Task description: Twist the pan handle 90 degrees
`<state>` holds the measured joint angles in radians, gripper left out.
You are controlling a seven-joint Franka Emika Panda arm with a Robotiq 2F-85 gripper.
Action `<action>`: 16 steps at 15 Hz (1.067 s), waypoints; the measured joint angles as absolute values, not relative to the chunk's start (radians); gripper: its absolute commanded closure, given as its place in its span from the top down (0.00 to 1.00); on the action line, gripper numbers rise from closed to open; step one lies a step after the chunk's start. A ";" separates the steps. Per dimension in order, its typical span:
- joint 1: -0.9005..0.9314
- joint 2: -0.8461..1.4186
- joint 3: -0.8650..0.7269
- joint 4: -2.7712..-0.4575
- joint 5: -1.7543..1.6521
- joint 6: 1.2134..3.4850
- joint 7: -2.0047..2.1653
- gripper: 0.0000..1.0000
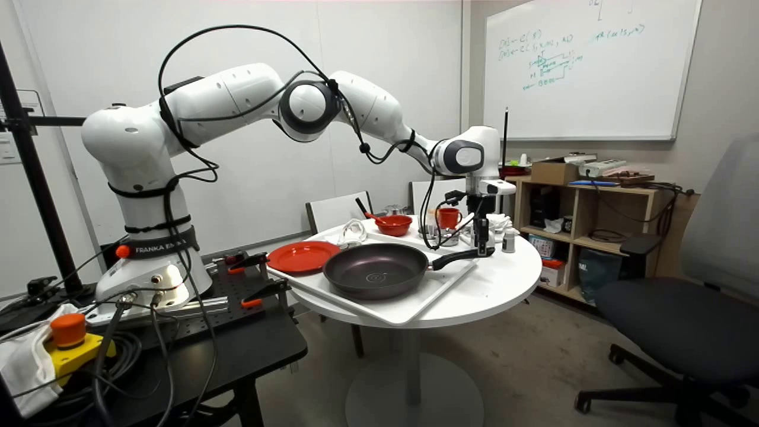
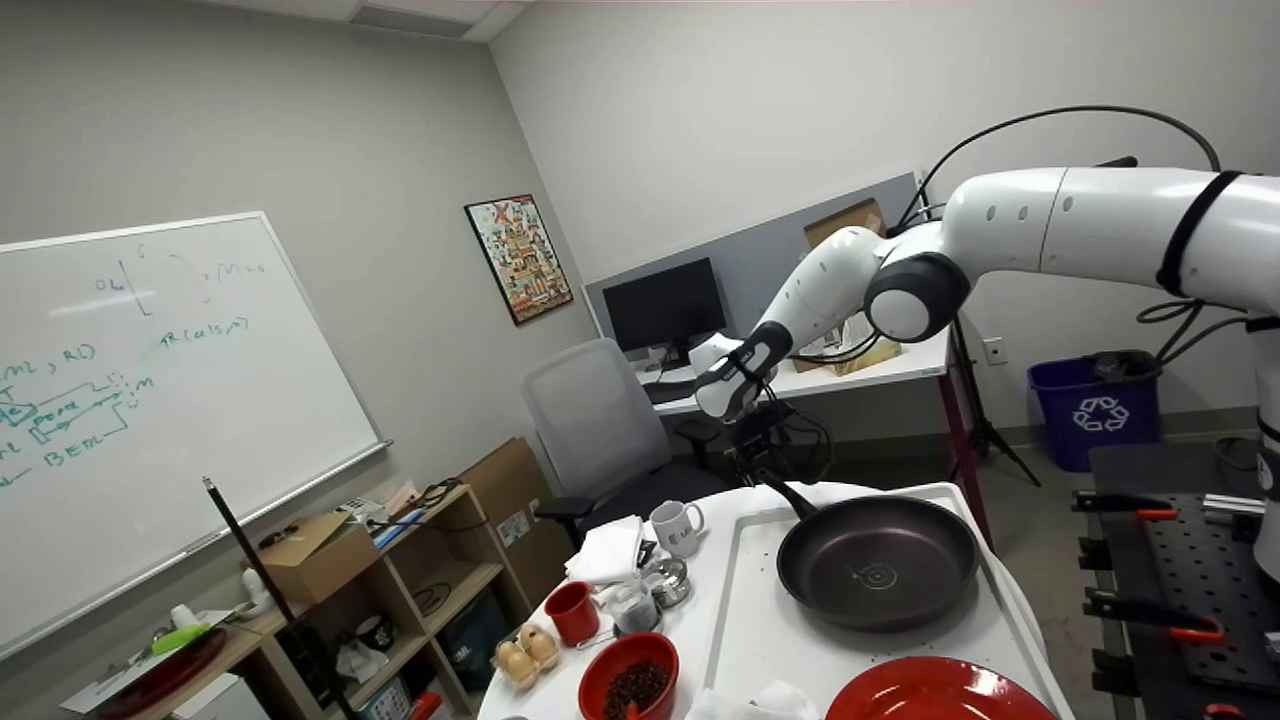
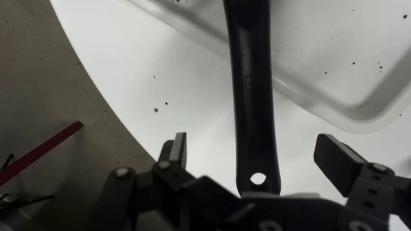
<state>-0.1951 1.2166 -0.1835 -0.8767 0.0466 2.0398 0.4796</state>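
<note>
1. The pan (image 1: 376, 270), round and shallow with a smooth brownish-black interior and a circular mark at its centre, sits flat on the white tray (image 2: 755, 610).
2. The pan handle (image 3: 253, 89), a sleek, gently bowed black bar with a round hole at its tip, crosses the tray's raised lip and reaches over the smooth, round white counter (image 1: 504, 287).
3. The hand (image 3: 251, 149) is unclenched: in the wrist view its blocky fingers stand wide apart, one each side of the bar, pale gaps between.
4. Gritty dark crumbs (image 3: 405, 16) speckle tray and counter.
5. Near the pan lies a glossy red, circular plate (image 1: 303, 257).
</note>
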 measured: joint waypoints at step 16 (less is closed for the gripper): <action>-0.206 1.267 -0.184 -0.824 0.046 2.037 0.427 0.08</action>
